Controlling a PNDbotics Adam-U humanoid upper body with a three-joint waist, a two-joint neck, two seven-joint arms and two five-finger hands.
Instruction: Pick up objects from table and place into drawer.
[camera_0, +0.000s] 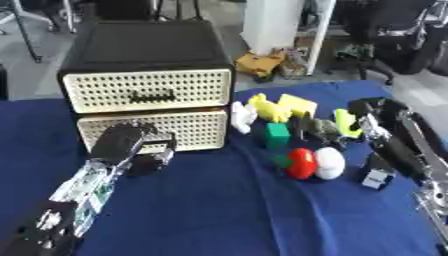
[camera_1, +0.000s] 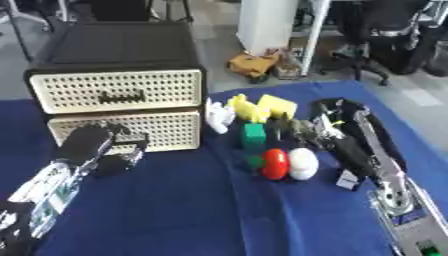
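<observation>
Blue tablecloth (camera_0: 219, 210); cream perforated drawer fronts (camera_0: 149, 90) (black cabinet); red (camera_0: 301, 163), white (camera_0: 330, 163), green (camera_0: 278, 136) objects.

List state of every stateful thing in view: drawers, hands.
Upper drawer: closed.
Lower drawer: looks closed, left hand at its front.
Left hand: fingers curled at the lower drawer's front; what they hold is hidden.
Right hand: in the air, right of the toys; open or shut unclear.

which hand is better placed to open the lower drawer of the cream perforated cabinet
Left. The left hand already sits at the lower cream perforated drawer front, while the right hand is in the air, right of the toys.
</observation>
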